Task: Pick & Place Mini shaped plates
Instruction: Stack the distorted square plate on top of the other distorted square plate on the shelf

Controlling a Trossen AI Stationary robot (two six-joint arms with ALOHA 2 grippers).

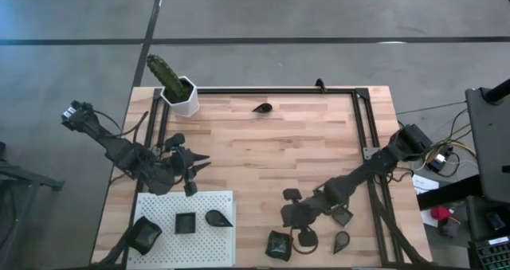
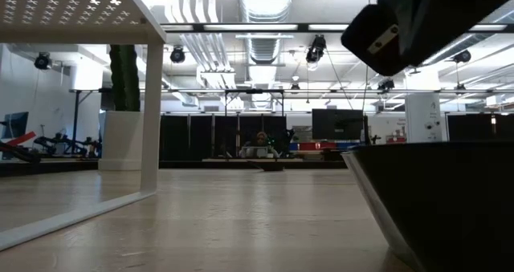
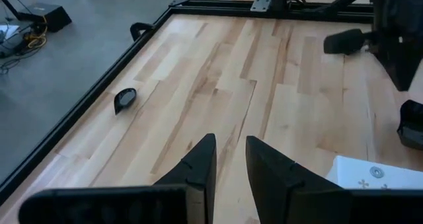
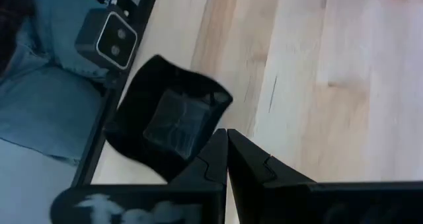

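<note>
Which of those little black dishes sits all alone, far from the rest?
The small teardrop dish near the table's far edge, close to the cactus pot. The others cluster on the white board or near the right hand.

left gripper [image 3: 230, 159] | parted, empty | teardrop plate [image 3: 124, 99] beyond

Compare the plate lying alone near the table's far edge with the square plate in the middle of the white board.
The lone plate is teardrop-shaped; the board's plate is square. The lone plate rests on bare wood, the square one on the white perforated board. Both are small and dark, and neither is held.
</note>
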